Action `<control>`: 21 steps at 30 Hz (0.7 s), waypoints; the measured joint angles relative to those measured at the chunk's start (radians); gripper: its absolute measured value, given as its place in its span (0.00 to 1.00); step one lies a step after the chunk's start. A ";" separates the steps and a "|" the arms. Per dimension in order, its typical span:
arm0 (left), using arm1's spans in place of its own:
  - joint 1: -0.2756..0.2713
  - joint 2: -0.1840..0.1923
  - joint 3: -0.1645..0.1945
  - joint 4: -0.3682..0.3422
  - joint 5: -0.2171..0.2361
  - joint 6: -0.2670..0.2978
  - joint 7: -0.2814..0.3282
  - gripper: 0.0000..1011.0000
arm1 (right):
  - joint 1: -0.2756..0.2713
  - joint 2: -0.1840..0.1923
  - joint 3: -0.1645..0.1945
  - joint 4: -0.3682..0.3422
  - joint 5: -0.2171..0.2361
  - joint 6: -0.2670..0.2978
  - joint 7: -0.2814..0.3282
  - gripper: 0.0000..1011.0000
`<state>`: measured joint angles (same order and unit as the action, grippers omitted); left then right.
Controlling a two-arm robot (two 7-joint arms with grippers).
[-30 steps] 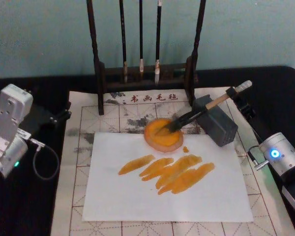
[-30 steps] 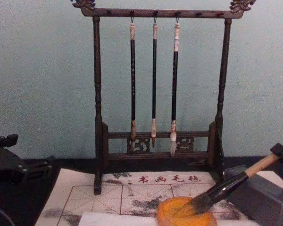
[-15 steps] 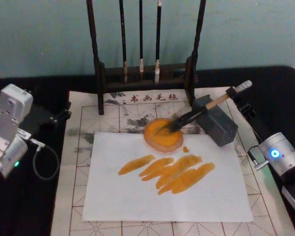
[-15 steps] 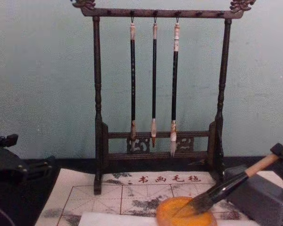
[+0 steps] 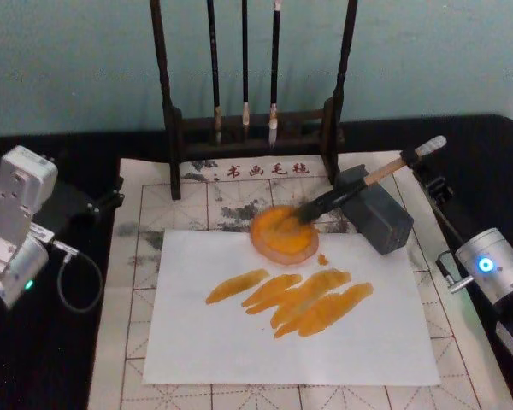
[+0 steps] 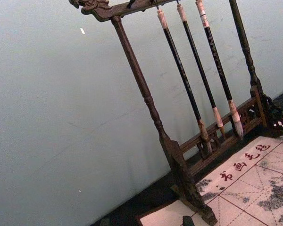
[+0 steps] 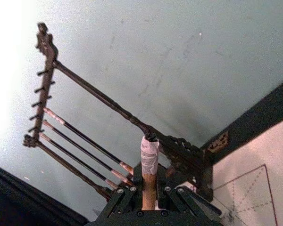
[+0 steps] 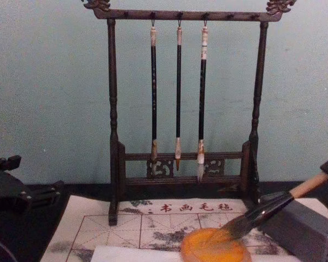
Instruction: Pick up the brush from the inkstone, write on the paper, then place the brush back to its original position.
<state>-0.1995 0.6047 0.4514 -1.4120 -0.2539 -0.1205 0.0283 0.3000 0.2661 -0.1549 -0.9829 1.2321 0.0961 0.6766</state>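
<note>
The big brush with the pale wooden handle and thick black shaft (image 5: 329, 202) lies tilted. Its dark tuft rests in the round orange ink dish (image 5: 278, 254). Its shaft leans on the grey block (image 5: 385, 224) just beside the dish. The white sheet of paper (image 5: 239, 342) has fat orange strokes (image 5: 299, 303) on it, so the painting looks under way and the brush looks dipped for more ink.

The right pincer (image 7: 149, 194) is at the top end of the handle, with the handle in its middle. It is pinching the brush. The left pincer (image 5: 111, 198) is parked well away at the left side of the black table (image 5: 68, 367). It is spread.

What could go wrong? If the right pincer backs away while holding tight, it would drag the brush along. The wet tuft could then slide out of the dish and smear orange on the paper or on the beige mat with red lines (image 5: 132, 282). If it lets go of the handle, the round shaft could roll off the block. The dish sits on the paper's top edge, so a hard push could shift the paper too.
</note>
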 joint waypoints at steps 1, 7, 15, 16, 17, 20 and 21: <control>0.000 0.000 0.000 0.000 0.000 0.000 0.000 0.99 | -0.003 0.003 0.002 -0.008 0.010 0.002 0.001 0.18; 0.000 0.000 0.000 0.000 0.000 0.000 0.000 0.99 | -0.021 0.015 0.009 -0.053 0.040 0.002 0.002 0.18; 0.000 0.000 0.000 0.000 0.000 0.000 0.000 0.99 | -0.049 0.046 0.007 -0.139 0.056 -0.017 -0.002 0.18; 0.000 0.000 0.000 0.000 0.000 0.000 0.000 0.99 | -0.051 0.050 0.005 -0.146 0.055 -0.022 -0.003 0.18; 0.000 0.000 0.000 0.000 0.000 0.000 0.000 0.99 | -0.054 0.058 0.000 -0.159 0.048 -0.030 -0.005 0.18; 0.000 0.000 0.000 0.000 0.000 0.000 0.000 0.99 | -0.059 0.078 -0.017 -0.184 0.024 -0.049 -0.009 0.18; 0.000 0.000 0.000 0.000 0.000 0.000 0.000 0.99 | -0.060 0.084 -0.022 -0.189 0.018 -0.053 -0.010 0.18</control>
<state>-0.1995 0.6047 0.4514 -1.4120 -0.2539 -0.1205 0.0283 0.2402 0.3501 -0.1765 -1.1719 1.2501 0.0433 0.6669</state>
